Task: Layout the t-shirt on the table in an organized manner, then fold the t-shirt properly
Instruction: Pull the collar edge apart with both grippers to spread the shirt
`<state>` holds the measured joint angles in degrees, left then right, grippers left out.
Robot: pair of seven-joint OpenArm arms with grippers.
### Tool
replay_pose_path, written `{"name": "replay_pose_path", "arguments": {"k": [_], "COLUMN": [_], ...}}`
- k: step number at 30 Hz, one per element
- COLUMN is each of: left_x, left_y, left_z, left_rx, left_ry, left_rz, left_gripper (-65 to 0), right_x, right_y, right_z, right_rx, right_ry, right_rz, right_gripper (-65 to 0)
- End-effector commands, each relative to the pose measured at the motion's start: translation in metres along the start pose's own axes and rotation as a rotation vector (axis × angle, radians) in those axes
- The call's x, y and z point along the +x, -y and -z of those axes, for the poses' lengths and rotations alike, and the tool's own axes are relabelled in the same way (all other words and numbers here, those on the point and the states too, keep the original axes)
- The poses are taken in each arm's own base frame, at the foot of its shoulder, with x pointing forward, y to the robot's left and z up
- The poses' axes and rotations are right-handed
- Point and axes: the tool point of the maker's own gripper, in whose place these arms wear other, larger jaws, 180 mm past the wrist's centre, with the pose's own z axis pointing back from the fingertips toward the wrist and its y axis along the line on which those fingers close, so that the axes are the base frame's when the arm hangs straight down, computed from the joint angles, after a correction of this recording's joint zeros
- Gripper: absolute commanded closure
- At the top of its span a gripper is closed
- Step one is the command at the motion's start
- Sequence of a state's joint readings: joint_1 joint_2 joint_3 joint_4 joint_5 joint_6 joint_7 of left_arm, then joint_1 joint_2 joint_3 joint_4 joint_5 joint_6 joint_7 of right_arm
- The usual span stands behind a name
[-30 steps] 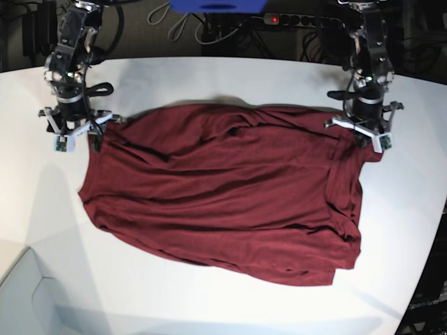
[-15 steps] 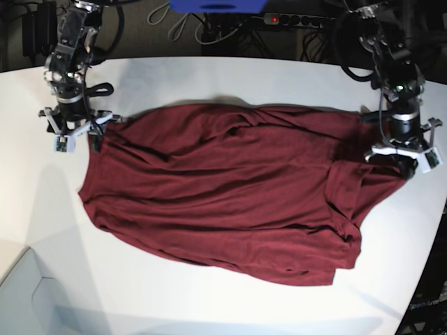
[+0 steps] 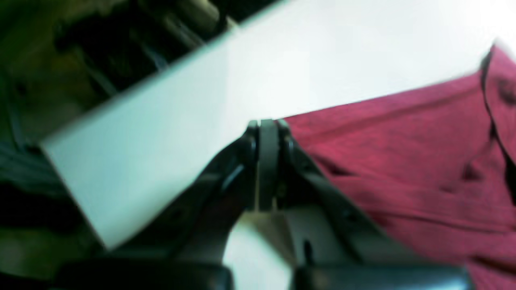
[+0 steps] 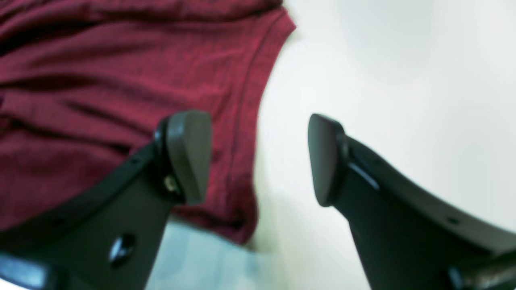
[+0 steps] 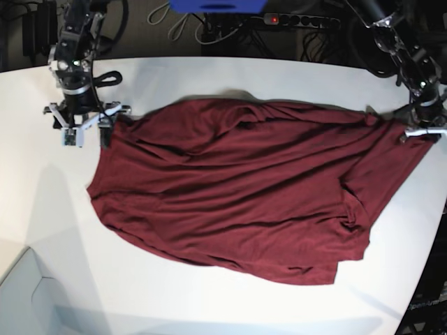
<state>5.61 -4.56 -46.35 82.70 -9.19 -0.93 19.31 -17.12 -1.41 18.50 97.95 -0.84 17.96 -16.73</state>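
Nearest the base cam, the table [image 5: 209, 307] shows bare white along its front edge. Mid-table, the t-shirt [image 5: 237, 188] lies spread, wrinkled, w/ hem folds at the lower right. Far side: left gripper [image 5: 421, 130], jaws closed on the t-shirt's outer corner, fabric drawn taut near the table edge. Right gripper [image 5: 89, 137] has jaws spread wide, holding nothing, just beside the opposite shirt corner.

- Right pincer [image 4: 258, 157]: matte black, rounded paddle-shaped fingertips [image 4: 189, 155], a screw hole in each finger.
- Left pincer [image 3: 267, 161]: black, slim fingers.
- Both arms: black joints, white brackets, black cables.
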Motion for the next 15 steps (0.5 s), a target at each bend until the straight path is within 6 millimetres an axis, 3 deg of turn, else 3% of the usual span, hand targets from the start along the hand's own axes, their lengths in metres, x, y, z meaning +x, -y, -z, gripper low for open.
{"name": "replay_pose_path", "arguments": {"k": [1,7,10,15], "left_x": [0.013,-0.011,-0.025,-0.027], "left_y": [0.001,-0.002,-0.005,-0.006], "left_z": [0.003,0.016,0.018,0.018], "left_rx": [-0.005,0.006,0.014,0.015], "left_ry": [0.048,-0.024,-0.056,-0.062], "left_rz": [-0.002,-0.014,-0.015,-0.016], "left_gripper": [0.0,0.0,0.0,0.0], "right_x": [0.016,0.009,0.003,-0.004], "right_y": [-0.007,-0.053,-0.06,-0.061], "right_z": [-0.005,-0.022,-0.024,-0.023], "right_rx": [0.019,0.14,0.159,0.161], "right_ry": [0.061,0.047,0.03,0.012], "right_rz": [-0.008,-0.038,-0.039,-0.037], "right_gripper": [-38.0,-38.0,-38.1,-38.1]}}
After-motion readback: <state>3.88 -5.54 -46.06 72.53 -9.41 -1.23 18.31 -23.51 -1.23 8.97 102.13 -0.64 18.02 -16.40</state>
